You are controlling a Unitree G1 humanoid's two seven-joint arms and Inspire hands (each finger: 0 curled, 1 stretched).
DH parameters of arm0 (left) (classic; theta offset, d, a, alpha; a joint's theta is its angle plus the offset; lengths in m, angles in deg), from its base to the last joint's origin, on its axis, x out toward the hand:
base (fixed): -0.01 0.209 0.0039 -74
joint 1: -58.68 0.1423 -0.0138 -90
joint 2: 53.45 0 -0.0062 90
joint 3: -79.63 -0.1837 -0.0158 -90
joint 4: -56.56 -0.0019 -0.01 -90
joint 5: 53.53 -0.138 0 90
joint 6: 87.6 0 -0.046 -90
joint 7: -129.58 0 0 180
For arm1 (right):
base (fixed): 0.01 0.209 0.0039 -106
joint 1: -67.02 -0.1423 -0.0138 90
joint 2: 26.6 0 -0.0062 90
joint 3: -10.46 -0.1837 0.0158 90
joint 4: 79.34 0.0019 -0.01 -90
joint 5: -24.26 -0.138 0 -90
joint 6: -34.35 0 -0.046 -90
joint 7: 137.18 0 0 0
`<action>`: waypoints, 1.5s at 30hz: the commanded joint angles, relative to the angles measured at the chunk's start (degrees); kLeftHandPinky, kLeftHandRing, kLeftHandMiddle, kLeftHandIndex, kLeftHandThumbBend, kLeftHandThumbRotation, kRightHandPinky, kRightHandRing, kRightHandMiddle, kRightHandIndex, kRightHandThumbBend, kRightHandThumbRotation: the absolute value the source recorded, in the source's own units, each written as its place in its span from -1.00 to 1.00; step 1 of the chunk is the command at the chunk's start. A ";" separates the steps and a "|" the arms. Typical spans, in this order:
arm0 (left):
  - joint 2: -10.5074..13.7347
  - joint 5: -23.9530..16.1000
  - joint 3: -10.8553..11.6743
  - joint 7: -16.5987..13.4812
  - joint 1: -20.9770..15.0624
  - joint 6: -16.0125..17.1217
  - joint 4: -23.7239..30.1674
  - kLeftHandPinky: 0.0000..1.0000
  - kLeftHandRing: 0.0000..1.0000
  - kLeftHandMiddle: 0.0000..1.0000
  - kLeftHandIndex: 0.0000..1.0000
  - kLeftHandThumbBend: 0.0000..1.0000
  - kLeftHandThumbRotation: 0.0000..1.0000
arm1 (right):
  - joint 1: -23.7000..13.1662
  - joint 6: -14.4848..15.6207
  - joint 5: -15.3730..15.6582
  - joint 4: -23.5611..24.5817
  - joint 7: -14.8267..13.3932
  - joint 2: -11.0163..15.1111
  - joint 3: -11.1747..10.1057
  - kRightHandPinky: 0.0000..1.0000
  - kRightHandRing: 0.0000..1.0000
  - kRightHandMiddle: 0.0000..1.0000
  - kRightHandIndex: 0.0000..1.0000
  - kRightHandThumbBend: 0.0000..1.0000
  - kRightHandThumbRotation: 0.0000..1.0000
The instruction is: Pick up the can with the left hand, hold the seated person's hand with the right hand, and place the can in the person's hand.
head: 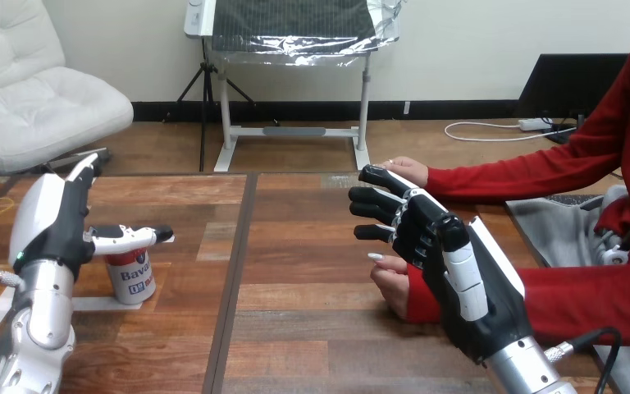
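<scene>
One can point(131, 277) stands upright on the tabletop point(312, 328) at far left, long axis vertical, top up. Left hand point(57, 217) is close against it, reaching over its top; whether it grips, cannot tell. Judged step: pickup, can not yet lifted. Centre-right, right hand point(443, 246) hovers with fingers point(369, 203) loosely bent and slightly apart, pinching nothing, just over the person's nearer hand point(390, 283); contact unclear. Next calls for: secure the can, lift it straight up, close the right hand round that hand.
</scene>
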 commanded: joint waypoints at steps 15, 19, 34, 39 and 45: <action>1.88 2.98 -0.89 5.85 -4.53 -4.80 2.45 0.49 0.73 0.76 0.77 0.77 -0.44 | -3.62 -0.36 -1.18 1.03 0.09 0.47 -0.39 0.55 0.68 0.67 0.75 0.70 1.00; 2.04 3.13 -1.07 6.64 -4.66 -5.74 2.43 0.48 0.73 0.76 0.77 0.78 -0.44 | -3.60 -0.47 -1.27 1.03 0.19 0.46 -0.37 0.55 0.68 0.67 0.75 0.69 1.00; 2.40 4.24 -1.21 10.52 -4.75 -10.76 4.76 0.44 0.73 0.77 0.75 0.74 -0.56 | -3.57 -0.72 -0.79 0.99 -0.30 0.31 -0.37 0.56 0.67 0.67 0.75 0.69 1.00; 2.52 3.83 -1.55 10.89 -4.94 -12.58 5.27 0.43 0.73 0.77 0.74 0.73 -0.60 | -3.53 -0.72 -0.76 1.07 -0.39 0.27 -0.35 0.55 0.67 0.66 0.75 0.70 1.00; 2.54 3.83 -1.61 11.07 -5.04 -13.64 5.57 0.45 0.74 0.76 0.72 0.73 -0.66 | -3.59 -0.82 -0.93 0.95 -0.34 0.15 -0.35 0.55 0.67 0.66 0.74 0.70 1.00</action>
